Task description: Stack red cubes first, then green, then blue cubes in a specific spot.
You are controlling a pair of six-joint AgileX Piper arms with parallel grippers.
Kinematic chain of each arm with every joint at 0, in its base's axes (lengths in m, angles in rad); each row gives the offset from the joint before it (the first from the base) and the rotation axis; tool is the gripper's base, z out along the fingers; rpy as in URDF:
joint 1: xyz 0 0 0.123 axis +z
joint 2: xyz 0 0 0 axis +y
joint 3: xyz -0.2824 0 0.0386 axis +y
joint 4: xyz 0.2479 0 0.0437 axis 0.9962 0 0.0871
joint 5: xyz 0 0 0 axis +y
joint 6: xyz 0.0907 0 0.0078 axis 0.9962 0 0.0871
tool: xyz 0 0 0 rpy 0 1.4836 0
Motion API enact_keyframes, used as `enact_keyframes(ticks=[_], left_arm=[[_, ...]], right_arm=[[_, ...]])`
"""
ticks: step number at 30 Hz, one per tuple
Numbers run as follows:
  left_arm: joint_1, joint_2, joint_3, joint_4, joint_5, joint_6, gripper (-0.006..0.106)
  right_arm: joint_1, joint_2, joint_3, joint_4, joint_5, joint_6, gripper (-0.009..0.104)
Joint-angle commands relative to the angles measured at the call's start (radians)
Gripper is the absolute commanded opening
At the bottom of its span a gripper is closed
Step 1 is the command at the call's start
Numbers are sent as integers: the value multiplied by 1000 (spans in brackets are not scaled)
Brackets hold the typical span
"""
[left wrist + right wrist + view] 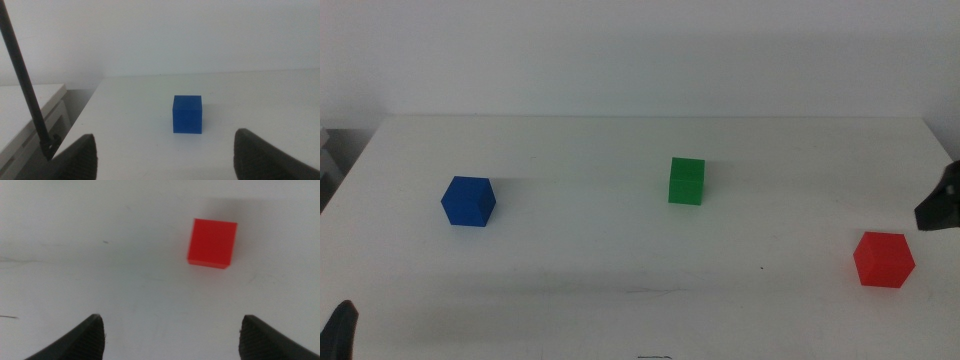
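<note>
Now: nothing is stacked; all three cubes sit apart on the white table [620, 310].
Red cube [883, 259]: near the table's right side, close to the front, resting flat and untouched.
Green cube [686, 181]: about mid-table, well apart from the red one.
Blue cube [468, 201]: towards the left side, well apart from the green.
Right gripper [172, 330]: jaws spread wide and empty; it hovers above the table with the red cube ahead of the jaws and off to one side of their midline. In the middle view only its dark tip shows at the right edge, just beyond the red cube.
Left gripper [165, 150]: waits raised at the front left, jaws released and holding nothing, the blue cube well ahead of it.
Step in hand: probably the right arm's approach to the red cube, since red goes down first.
Doing it well: the gripper should shift sideways until the cube sits centred between the jaws, square its jaws to two opposite faces, then descend straight so neither jaw nudges the cube.
Risk: closing off-centre would likely twist the cube and leave a crooked base for the stack.
Spot: perhaps the dark outline at the front middle of the table, only its edge in view.
</note>
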Motion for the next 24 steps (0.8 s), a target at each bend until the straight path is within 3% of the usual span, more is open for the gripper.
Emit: enact_keyframes(ticks=[1,10,18,24], left_arm=[[-1,-20,-3,-3,-85,-6,94],[-1,-20,-3,-3,-85,-6,94],[-1,-20,-3,-3,-85,-6,94],[-1,-20,-3,-3,-85,-6,94]], right_arm=[[2,46,-49,-31,-36,15,73],[7,311,-169,-156,-28,143,73],[52,478,-181,-172,-132,178,77],[67,542,-181,-258,-159,294,77]])
